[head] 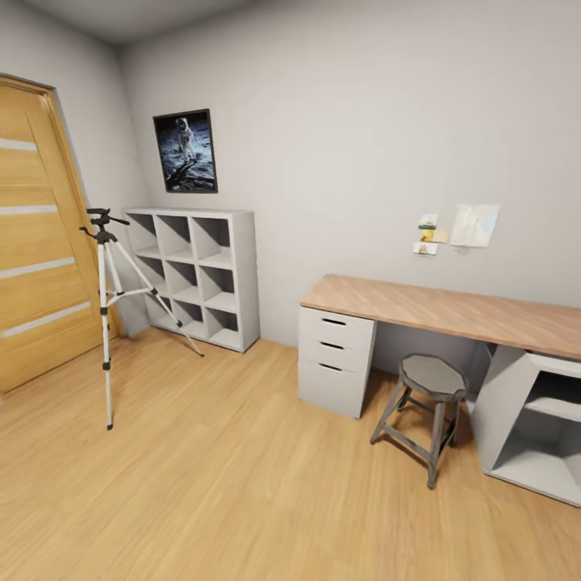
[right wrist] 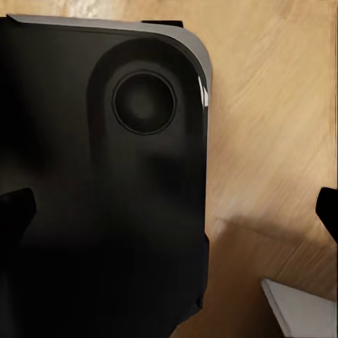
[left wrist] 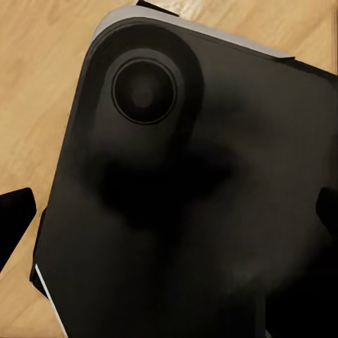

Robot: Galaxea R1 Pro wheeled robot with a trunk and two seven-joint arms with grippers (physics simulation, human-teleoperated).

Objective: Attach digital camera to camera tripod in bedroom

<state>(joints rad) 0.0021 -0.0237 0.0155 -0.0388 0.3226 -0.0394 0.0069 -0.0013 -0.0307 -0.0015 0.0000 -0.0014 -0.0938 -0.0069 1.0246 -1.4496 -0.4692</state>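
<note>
Far ahead on the left-arm side, camera tripod (head: pixel 106 311) stands upright on floor (head: pixel 242 476), well apart from both spread, empty claws; no camera sighted.

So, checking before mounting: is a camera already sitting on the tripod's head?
No, the camera tripod stands by the door with its black head bare, only the pan handle sticking out.

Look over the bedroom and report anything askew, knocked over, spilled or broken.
Nothing stands out. The camera tripod stands upright on its three legs on the wood floor beside the white cube shelving. The stool is upright by the desk, whose drawers are shut, and the astronaut poster hangs straight.
</note>
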